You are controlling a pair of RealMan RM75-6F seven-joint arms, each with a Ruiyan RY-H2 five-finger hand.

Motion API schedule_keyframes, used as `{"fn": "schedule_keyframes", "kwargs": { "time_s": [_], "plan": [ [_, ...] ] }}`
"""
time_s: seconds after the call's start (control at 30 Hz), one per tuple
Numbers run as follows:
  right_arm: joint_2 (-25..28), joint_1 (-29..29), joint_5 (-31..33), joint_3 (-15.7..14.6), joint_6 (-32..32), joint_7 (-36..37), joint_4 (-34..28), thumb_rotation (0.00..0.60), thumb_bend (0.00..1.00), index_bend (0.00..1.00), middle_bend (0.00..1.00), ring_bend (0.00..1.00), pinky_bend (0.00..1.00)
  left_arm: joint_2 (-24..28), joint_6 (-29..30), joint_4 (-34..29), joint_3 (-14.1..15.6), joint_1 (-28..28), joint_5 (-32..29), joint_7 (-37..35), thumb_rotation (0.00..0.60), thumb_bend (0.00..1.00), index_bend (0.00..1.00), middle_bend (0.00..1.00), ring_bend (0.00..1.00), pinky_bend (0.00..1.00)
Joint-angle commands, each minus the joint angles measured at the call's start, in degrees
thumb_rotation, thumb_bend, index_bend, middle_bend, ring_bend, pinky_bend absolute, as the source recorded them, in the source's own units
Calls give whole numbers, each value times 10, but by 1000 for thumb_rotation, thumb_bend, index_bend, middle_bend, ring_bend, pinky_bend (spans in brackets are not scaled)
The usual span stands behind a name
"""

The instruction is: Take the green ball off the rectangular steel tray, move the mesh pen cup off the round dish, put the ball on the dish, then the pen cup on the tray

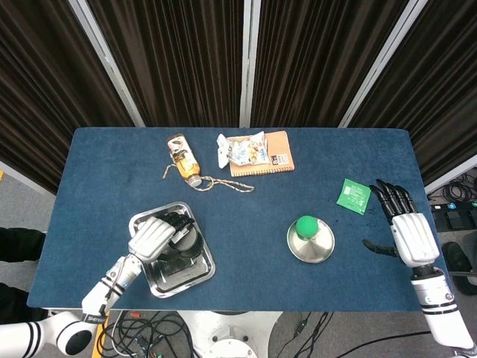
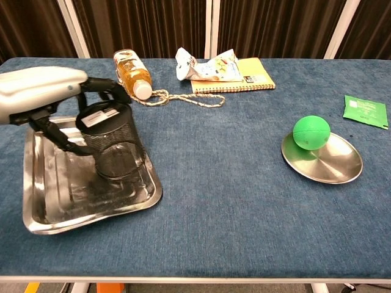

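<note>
- Left hand wrapped round the mesh pen cup, fingers curled over the rim and clamped on it, thumb down the near side.
- Pen cup sitting over the rectangular steel tray, tilted a bit; base looks down on the tray floor in the chest view, though can't tell for sure whether it's fully resting or a hair above.
- Tray parked at the front-left of the blue counter, corner poking toward the middle.
- Green ball resting on the round dish, toward the dish's back-left edge rather than dead centre.
- Dish well to the right of the tray, about midway front to back.
- Right hand over the right end of the counter in the head view, palm facing down-ish, fingers spread apart and holding nothing, thumb stuck out to the side. Not visible in the chest view.
- Green packet lying flat just left of those right fingers, apart from the dish.
- Bottle on its side at the back-left, with a length of rope trailing from its neck across the cloth.
- Crumpled snack bag lying on top of an orange notebook at the back centre.
</note>
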Motion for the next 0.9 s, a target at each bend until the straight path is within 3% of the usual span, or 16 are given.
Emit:
{"fn": "schedule_keyframes", "kwargs": {
  "time_s": [0.03, 0.53, 0.6, 0.67, 0.73, 0.9],
  "plan": [
    [-2, 0, 1, 1, 0, -3, 0, 600, 0, 0, 0, 0, 33, -2, 17, 9, 1, 12, -4, -8, 600, 237, 339, 357, 238, 427],
    [-6, 3, 2, 5, -10, -17, -7, 600, 0, 0, 0, 0, 33, 22, 33, -3, 7, 31, 4, -5, 600, 231, 324, 340, 232, 418],
    [-5, 2, 3, 6, -10, -16, -8, 600, 0, 0, 0, 0, 33, 25, 35, -4, 9, 33, 12, -11, 600, 203, 258, 265, 187, 390],
    [-4, 1, 3, 7, -9, -14, -8, 600, 0, 0, 0, 0, 33, 31, 36, -6, 11, 35, 20, -22, 600, 146, 117, 112, 73, 290],
    [-3, 0, 4, 6, -9, -13, -8, 600, 0, 0, 0, 0, 33, 35, 41, -8, 10, 38, 21, -23, 600, 96, 41, 22, 10, 203],
    [-5, -4, 1, 3, -7, -10, -4, 600, 0, 0, 0, 0, 34, 45, 62, -22, 11, 52, 17, 5, 600, 43, 0, 0, 0, 128]
  ]
}}
